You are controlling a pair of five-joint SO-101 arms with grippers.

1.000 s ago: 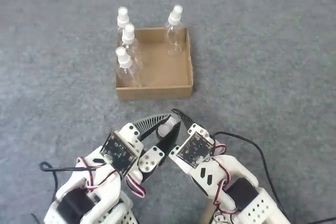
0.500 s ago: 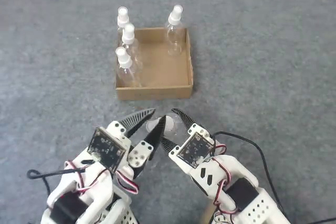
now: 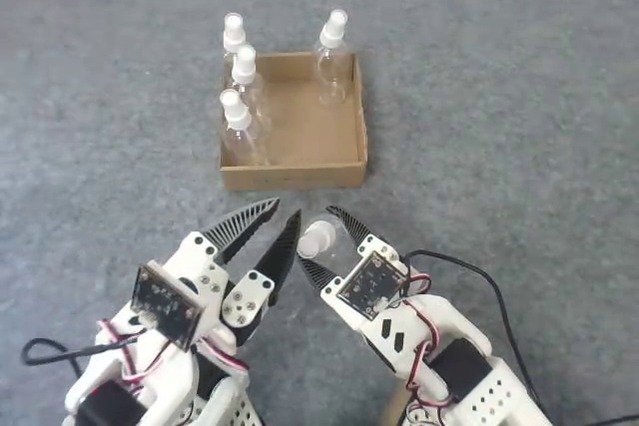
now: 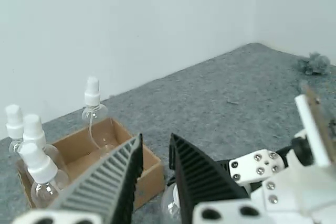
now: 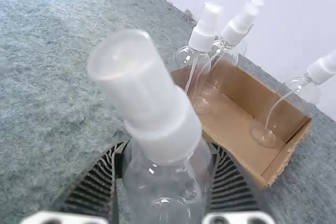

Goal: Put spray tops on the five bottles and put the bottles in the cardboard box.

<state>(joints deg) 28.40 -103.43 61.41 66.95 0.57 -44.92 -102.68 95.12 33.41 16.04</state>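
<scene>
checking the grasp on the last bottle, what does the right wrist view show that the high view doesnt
Right wrist view: the held bottle's clear body seated between the right gripper's two ribbed fingers, with its spray top on.
High view: the left gripper, open just beside the held bottle and apart from it, and the box's full outline.
Both: the box with four bottles standing in it, all topped, and the fifth clamped in the right gripper.

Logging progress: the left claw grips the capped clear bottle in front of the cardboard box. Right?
No, the right claw grips the clear plastic bottle with white spray top, as the right wrist view shows; it is in front of the brown cardboard box.
</scene>
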